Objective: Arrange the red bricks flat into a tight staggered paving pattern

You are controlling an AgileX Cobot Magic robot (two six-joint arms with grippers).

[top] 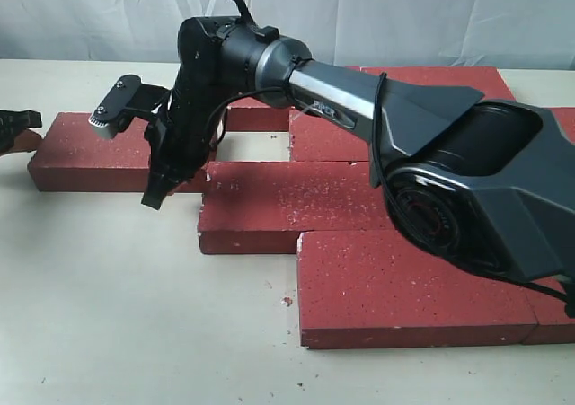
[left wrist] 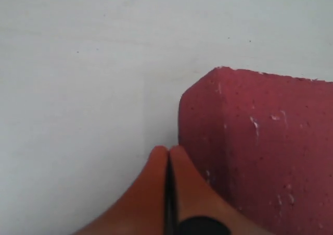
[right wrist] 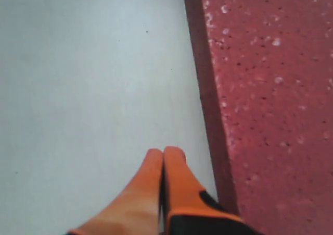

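Several dark-red bricks lie flat on the table. One brick lies apart at the left, a middle brick sits to its right, and a front brick lies nearer the camera. More bricks lie at the back. My left gripper is shut and empty, right beside the chipped end of the left brick. My right gripper reaches across, points down at the table, shut and empty, close along a brick's long edge.
The bulky right arm stretches over the brick cluster and hides parts of it. A gap of bare table shows between the back bricks and the middle brick. White table spreads at the front left. A pale curtain hangs behind.
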